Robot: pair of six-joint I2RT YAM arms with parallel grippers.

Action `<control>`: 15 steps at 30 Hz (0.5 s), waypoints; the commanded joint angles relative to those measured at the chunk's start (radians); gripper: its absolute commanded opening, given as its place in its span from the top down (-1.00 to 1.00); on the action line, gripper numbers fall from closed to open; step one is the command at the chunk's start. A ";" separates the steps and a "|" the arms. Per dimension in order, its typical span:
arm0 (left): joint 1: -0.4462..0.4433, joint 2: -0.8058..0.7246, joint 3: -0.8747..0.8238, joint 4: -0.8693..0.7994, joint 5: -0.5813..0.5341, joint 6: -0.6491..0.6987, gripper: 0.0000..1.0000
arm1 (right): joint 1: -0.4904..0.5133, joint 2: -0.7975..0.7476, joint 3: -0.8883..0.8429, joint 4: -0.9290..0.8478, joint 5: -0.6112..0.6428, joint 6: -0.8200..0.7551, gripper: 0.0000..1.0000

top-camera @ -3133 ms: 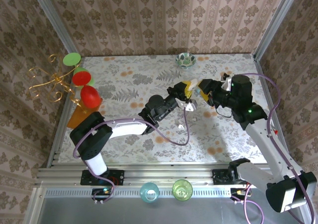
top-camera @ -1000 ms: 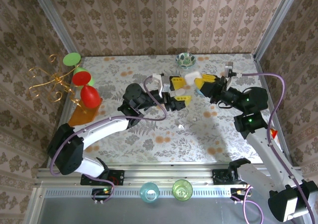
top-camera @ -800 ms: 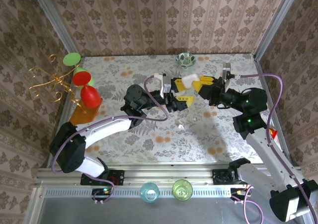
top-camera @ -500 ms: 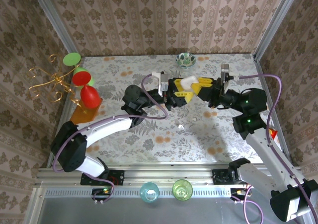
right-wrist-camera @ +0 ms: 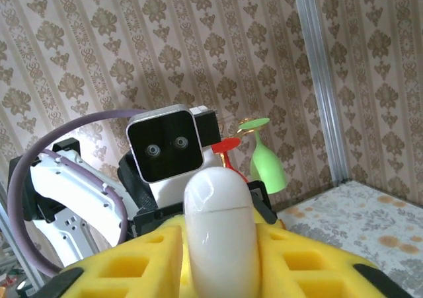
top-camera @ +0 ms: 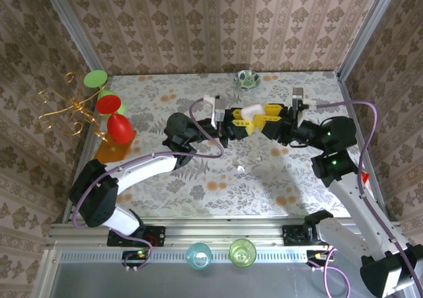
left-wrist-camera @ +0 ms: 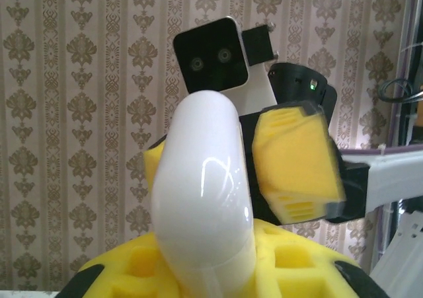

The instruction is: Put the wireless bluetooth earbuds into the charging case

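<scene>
Left gripper [top-camera: 243, 121]: clamped on the white charging case [top-camera: 248, 110], which it holds in the air above the middle of the table [top-camera: 165, 179]. In the left wrist view its yellow fingers [left-wrist-camera: 297, 268] hug the lower end of the case [left-wrist-camera: 205, 192], which stands up with a slight lean.
Right gripper [top-camera: 268, 118]: faces the left one tip to tip, with its jaws apart on either side of the same case. In the left wrist view a thin dark gap shows between one of its yellow fingers [left-wrist-camera: 294, 159] and the case.
Right wrist view: the case [right-wrist-camera: 218, 225] rises between the yellow fingers [right-wrist-camera: 132, 265], with a seam line across its upper part. The left arm's camera sits just behind it.
Earbud [top-camera: 240, 169]: a tiny white piece lying on the table on the near side of the grippers, well apart from the case. It is too small to make out its shape.
Far edge: a small patterned bowl [top-camera: 246, 80].
Left side: a green glass [top-camera: 96, 80] and a red glass [top-camera: 119, 127].
Near rail: a blue cup [top-camera: 198, 254] and a green cup [top-camera: 242, 252], side by side.
</scene>
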 commanded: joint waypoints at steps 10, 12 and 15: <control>0.053 -0.063 0.010 -0.161 0.089 0.146 1.00 | 0.010 -0.008 0.112 -0.283 -0.032 -0.142 -0.04; 0.054 -0.067 0.013 -0.172 0.104 0.143 1.00 | 0.008 0.001 0.121 -0.294 -0.050 -0.144 0.09; 0.056 -0.073 0.018 -0.196 0.123 0.144 1.00 | 0.010 0.010 0.129 -0.297 -0.071 -0.144 0.35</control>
